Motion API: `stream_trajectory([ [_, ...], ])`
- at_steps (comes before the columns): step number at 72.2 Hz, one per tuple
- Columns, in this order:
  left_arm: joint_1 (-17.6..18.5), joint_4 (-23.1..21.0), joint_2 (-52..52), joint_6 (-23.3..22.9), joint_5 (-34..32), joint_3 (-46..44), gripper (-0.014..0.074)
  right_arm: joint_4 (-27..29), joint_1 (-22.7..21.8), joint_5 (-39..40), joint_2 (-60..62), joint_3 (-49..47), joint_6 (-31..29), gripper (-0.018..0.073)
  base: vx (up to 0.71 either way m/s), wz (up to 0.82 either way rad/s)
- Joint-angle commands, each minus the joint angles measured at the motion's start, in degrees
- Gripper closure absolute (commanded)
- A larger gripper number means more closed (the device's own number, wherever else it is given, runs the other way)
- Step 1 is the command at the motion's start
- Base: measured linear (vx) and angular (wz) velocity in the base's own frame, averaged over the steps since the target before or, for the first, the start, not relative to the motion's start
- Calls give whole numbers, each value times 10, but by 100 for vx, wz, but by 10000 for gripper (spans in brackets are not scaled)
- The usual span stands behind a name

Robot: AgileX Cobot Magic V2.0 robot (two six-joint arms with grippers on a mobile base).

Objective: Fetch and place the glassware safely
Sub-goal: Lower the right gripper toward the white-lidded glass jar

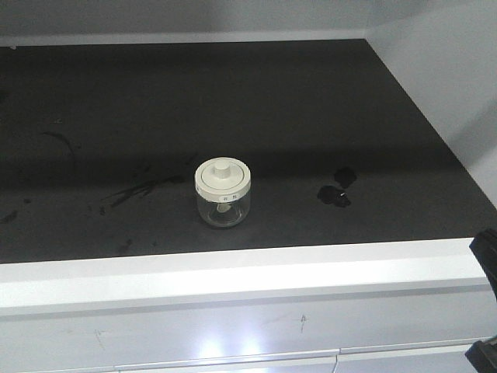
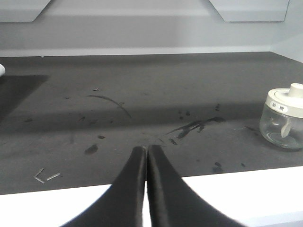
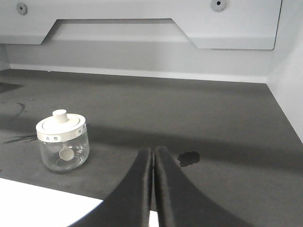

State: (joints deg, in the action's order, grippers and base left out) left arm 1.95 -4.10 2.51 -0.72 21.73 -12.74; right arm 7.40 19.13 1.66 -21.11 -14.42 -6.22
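Note:
The glassware, a squat clear jar with a cream-white knobbed lid, stands upright on the dark counter, close to its white front edge. My left gripper is shut and empty, hovering over the front edge, with the jar well off to its right. My right gripper is also shut with nothing in it, and the jar stands apart to its left. A small spoon shape shows inside the glass.
A dark stain lies right of the jar, and smears lie to its left. A white wall bounds the counter on the right, a panelled wall at the back. Small metal bits lie near the front left.

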Motion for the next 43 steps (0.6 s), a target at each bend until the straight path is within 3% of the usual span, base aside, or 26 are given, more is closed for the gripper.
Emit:
stream_trajectory([
  [1,1,-6,7,-4,-42,-13,603,-1,-1,49,-5,-15,-3,530,0,0],
  [15,1,-6,7,-4,-42,-13,603,-1,-1,41,-5,-15,-3,416,0,0],
  [33,1,-6,7,-4,-42,-13,603,-1,-1,43,-5,-15,-3,150,0,0],
  [43,1,-6,7,-4,-42,-13,603,-2,-1,61,-14,-17,-3,71,0,0],
])
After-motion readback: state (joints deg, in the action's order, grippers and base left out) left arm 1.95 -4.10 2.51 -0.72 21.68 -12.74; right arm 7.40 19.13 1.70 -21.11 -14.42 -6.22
